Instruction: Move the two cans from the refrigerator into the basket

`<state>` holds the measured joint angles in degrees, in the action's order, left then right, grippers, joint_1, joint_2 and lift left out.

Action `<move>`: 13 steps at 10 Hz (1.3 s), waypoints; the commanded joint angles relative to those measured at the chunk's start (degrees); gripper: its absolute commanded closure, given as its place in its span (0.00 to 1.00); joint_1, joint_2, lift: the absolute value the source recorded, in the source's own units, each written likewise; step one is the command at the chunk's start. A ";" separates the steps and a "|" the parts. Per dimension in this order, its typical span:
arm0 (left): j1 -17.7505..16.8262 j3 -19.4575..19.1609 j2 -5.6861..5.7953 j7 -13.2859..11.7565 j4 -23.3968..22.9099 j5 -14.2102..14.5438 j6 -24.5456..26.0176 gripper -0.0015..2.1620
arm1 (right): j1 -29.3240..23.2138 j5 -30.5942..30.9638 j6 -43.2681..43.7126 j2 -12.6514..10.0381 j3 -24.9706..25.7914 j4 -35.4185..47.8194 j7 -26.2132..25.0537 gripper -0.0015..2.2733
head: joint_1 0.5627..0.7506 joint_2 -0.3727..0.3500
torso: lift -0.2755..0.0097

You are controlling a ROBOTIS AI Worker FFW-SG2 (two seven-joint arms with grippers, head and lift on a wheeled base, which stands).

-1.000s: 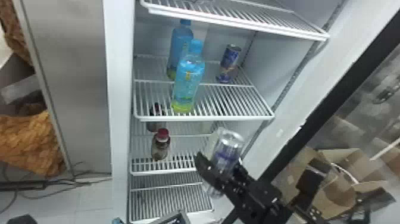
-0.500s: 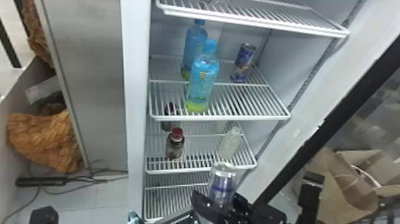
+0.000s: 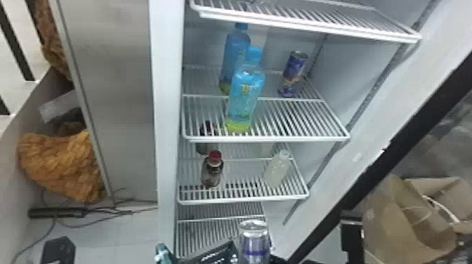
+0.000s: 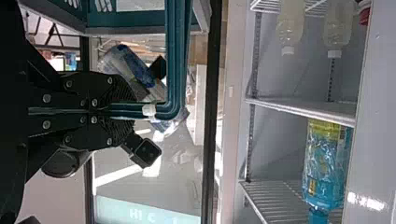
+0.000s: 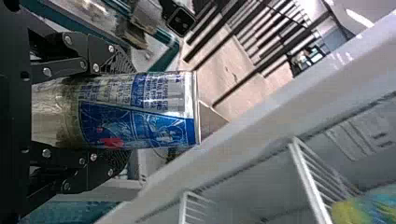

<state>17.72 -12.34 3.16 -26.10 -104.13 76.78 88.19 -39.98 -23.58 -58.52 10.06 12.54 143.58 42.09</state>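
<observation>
The right gripper [image 5: 114, 109] is gripping a can [image 5: 163, 128] round its sides, jaws parted by its width. The left gripper [image 4: 123, 110] is pinching the handle [image 4: 175, 56] nearly shut, bearing the basket [image 4: 126, 31]. Placing well means clearing the rim, holding the handle steady, and releasing low. The second can [image 3: 294, 70] is waiting on a fridge shelf [image 3: 267, 138].

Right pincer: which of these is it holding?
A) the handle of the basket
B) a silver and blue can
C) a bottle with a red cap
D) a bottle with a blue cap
B: in the right wrist view, the silver and blue can sits between the two fingers of the right pincer, one on each side of it.
</observation>
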 commanded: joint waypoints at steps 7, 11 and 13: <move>-0.15 0.00 0.00 0.00 0.00 0.00 -0.16 0.55 | 6.24 2.67 -5.60 1.80 -3.74 -5.70 6.34 0.10 | 0.70 0.24 | 0.84; -0.15 0.00 0.00 0.00 0.00 0.12 -0.16 0.55 | 6.24 4.50 -0.12 0.66 2.88 -4.15 5.28 0.05 | 0.70 0.20 | 0.84; 0.13 0.11 0.00 0.00 0.00 0.12 -0.16 0.55 | 6.94 4.39 3.82 -0.22 5.85 -4.01 3.61 0.05 | 0.70 0.12 | 0.84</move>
<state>17.78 -12.23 3.16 -26.10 -104.13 76.93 88.03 -33.30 -19.12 -55.75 10.09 17.64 139.63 45.70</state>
